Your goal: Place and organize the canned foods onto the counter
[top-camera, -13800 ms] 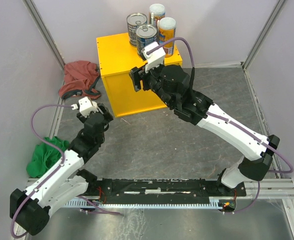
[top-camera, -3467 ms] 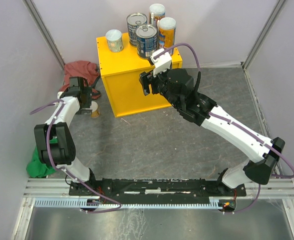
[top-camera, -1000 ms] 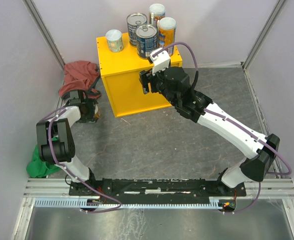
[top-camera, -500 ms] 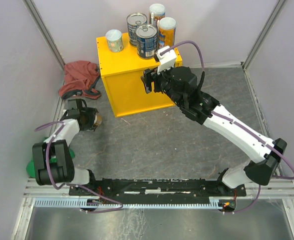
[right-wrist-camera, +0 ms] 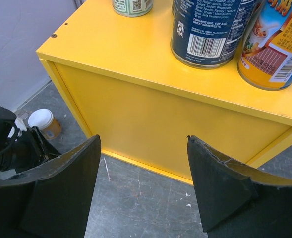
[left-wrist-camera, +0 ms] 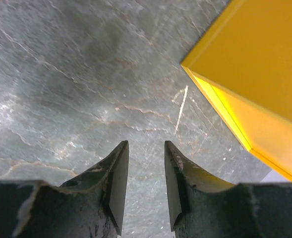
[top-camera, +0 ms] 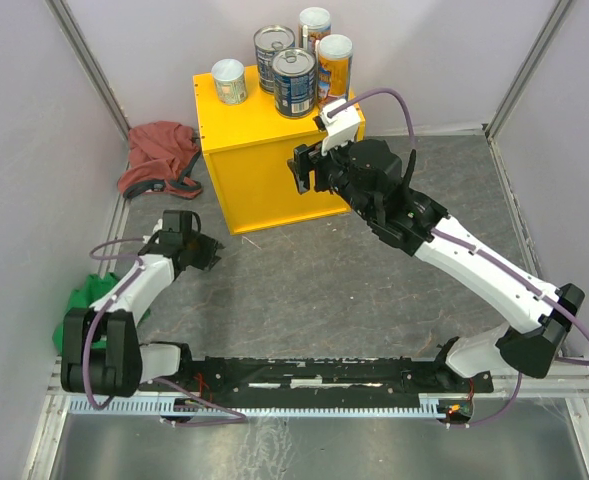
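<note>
Grey marbled tabletop (top-camera: pixel 314 290) enclosed by pale walls, shown from above and from both wrists. Centre rear: the bright yellow cube-shaped box (top-camera: pixel 244 125) that serves as the counter. Five cans stand upright on its flat top. A short white-lidded can (top-camera: pixel 229 80) is near the left rear corner. Two wide silver-topped blue-labelled tins (top-camera: pixel 294 80) stand close together. Two taller orange-labelled white-lidded cans (top-camera: pixel 334 60) are just to their right.

The sixth can (right-wrist-camera: pixel 44 121), short, white-lidded and tan-sided, stands upright on the tabletop off the box's left face. It is just beside the left arm, and the overhead view hides it.

The left gripper (left-wrist-camera: pixel 146 145) hangs low over bare tabletop near the box's front left corner, its jaws partly open with nothing between them. The right gripper (right-wrist-camera: pixel 143 141) hovers before the box's front face, below the cans, its jaws spread wide and empty.

A crumpled red cloth (top-camera: pixel 159 158) lies left of the box. A green cloth (top-camera: pixel 86 300) lies by the left wall.
</note>
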`<state>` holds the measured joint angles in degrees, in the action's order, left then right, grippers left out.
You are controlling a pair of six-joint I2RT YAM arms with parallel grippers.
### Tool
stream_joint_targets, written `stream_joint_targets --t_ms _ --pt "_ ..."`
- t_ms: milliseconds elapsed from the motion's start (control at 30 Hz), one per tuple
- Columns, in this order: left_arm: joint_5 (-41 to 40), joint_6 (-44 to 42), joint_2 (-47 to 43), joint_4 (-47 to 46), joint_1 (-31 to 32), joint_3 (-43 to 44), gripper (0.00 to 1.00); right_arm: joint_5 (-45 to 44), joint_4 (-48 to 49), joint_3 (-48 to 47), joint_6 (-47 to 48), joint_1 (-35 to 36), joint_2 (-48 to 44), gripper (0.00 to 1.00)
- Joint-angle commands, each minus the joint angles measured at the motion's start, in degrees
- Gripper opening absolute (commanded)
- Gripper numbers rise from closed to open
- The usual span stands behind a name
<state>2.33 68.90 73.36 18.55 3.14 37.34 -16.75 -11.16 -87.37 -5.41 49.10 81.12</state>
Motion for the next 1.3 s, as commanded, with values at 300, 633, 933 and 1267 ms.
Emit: stream_joint_targets --t_ms 300,633,933,1267 --pt "-31.5 -3.2 -11.9 10.6 2.6 13.4 0.61 1.1 1.6 -1.5 -1.0 1.2 -1.3 0.78" --pt "-31.5 4.0 -1.1 11.5 -9.2 17.6 0.73 1.9 2.2 -0.4 -1.1 1.3 -2.2 0.78" --pt "-26.2 -1.0 6.5 7.5 -16.6 22.5 0.77 2.1 3.4 0.4 -0.6 1.3 -1.9 0.78" --pt "-11.9 -11.8 17.4 0.7 -20.8 23.7 0.77 1.3 4.0 0.9 0.7 1.3 -1.3 0.79"
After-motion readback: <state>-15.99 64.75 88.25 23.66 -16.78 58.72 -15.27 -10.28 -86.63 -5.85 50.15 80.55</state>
